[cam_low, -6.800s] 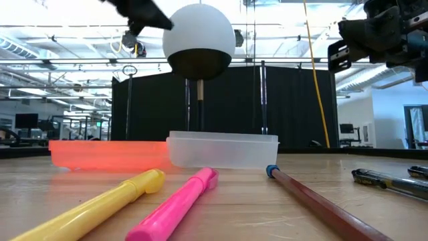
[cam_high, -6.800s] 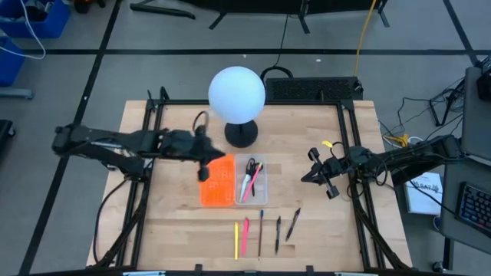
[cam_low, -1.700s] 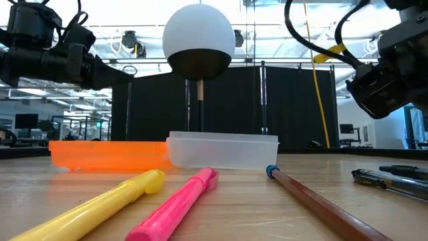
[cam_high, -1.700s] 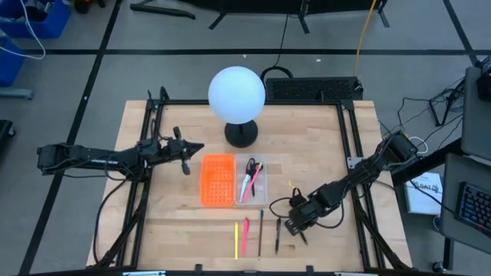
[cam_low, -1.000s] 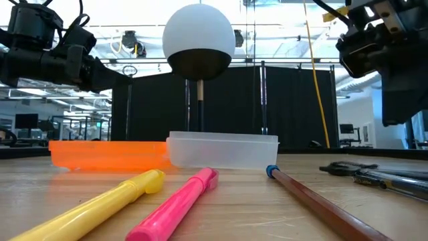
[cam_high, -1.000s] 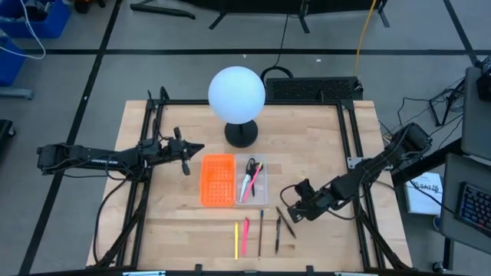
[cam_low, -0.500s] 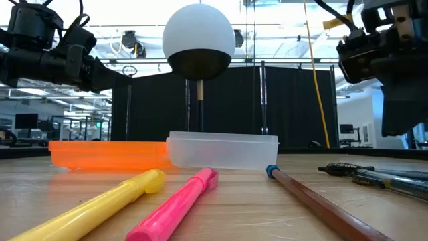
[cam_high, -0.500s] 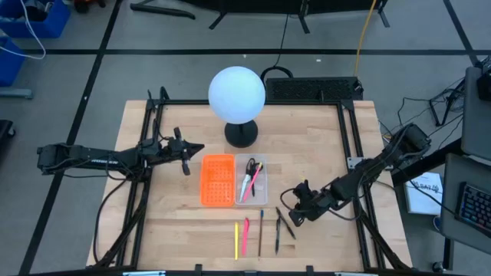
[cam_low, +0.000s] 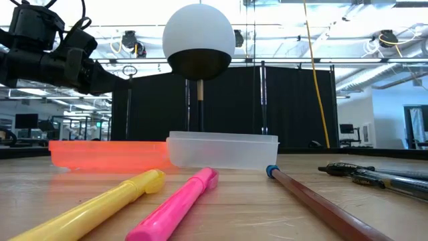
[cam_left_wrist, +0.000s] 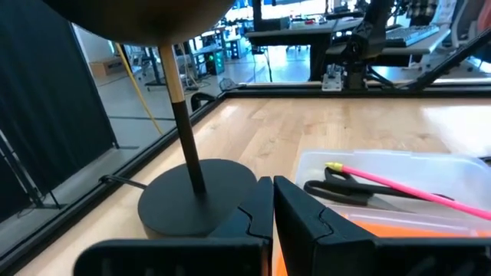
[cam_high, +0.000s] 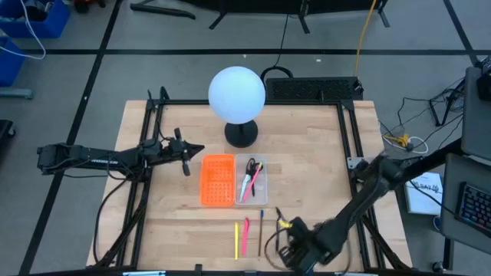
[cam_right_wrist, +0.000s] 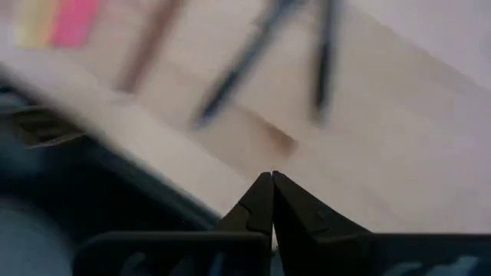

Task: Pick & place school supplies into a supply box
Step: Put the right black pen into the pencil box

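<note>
The supply box lies mid-table: an orange half [cam_high: 217, 180] joined to a clear half [cam_high: 252, 182] that holds black-handled scissors [cam_left_wrist: 345, 190] and a pink pen [cam_left_wrist: 399, 186]. A yellow marker [cam_high: 236, 240], a pink marker [cam_high: 245, 236] and a dark pencil [cam_high: 261, 232] lie near the front edge; two dark pens [cam_low: 374, 175] lie to their right. My right gripper [cam_high: 294, 247] hangs over the front edge beside those pens, pointing down, shut and holding nothing [cam_right_wrist: 271, 180]. My left gripper [cam_high: 188, 149] waits shut, level, left of the box [cam_left_wrist: 272, 188].
A white globe lamp [cam_high: 237, 93] on a black round base [cam_left_wrist: 196, 195] stands behind the box. Black frame rails [cam_high: 349, 165] run along the table's left and right sides. Bare wood lies between the box and the pens.
My right gripper has swung from beside the dark pens toward the table's near edge, sinking and tipping more steeply downward, and has left the low view. It stays shut and carries nothing. One dark pen has shifted; the other pens and the box lie where they were.
</note>
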`<action>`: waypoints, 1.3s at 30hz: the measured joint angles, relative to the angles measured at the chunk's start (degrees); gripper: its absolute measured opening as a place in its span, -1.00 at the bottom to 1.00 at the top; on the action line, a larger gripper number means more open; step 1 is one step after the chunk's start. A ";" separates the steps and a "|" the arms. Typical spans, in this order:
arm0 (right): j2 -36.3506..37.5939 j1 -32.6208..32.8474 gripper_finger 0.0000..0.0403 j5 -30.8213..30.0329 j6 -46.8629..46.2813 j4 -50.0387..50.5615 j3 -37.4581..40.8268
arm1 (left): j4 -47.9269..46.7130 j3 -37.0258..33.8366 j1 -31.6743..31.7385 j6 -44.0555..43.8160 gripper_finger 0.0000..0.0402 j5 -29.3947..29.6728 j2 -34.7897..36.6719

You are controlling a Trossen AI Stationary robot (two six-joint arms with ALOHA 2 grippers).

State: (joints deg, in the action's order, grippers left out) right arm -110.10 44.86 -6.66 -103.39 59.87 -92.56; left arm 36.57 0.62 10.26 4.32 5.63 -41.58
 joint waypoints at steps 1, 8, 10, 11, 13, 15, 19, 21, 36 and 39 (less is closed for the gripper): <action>-3.25 0.00 -1.00 0.77 -1.38 5.09 -3.82 | -0.01 0.00 0.00 -0.03 -0.89 0.00 -0.02; -16.97 -2.66 -1.00 -0.12 1.27 24.57 -17.95 | 0.01 0.00 0.00 -0.14 -0.89 0.02 0.00; -17.82 -3.46 -1.00 -0.76 3.98 23.43 -18.11 | 0.05 0.00 0.00 -0.14 -0.89 0.02 0.00; -17.88 -3.80 -1.00 -0.70 4.92 22.35 -18.08 | 0.06 0.00 0.00 -0.11 -0.89 0.04 -0.01; -17.78 -4.41 -0.99 -0.73 7.06 20.51 -17.53 | 0.37 0.00 0.00 0.90 -0.89 0.25 -0.01; -17.80 -4.87 -0.95 -0.89 9.52 20.27 -17.31 | 0.62 0.00 0.00 1.67 -0.89 0.35 0.00; -17.78 -5.65 -0.70 -2.81 13.11 20.32 -17.31 | 0.62 0.00 0.00 1.81 -0.89 0.37 0.00; -17.78 -5.70 -0.53 -5.11 14.61 20.35 -17.31 | 0.62 0.00 0.00 1.82 -0.89 0.37 0.00; -17.43 -6.26 -0.12 2.38 20.75 15.06 -8.48 | 0.52 0.00 0.00 0.99 -0.89 0.34 0.00; -15.36 -6.75 -0.16 2.48 21.96 8.33 -3.77 | 0.45 0.00 0.00 0.94 -0.89 0.33 0.00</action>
State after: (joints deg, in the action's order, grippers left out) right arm -125.46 38.11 -4.18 -81.44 68.20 -96.33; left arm 37.03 0.62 10.26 5.26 5.96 -41.58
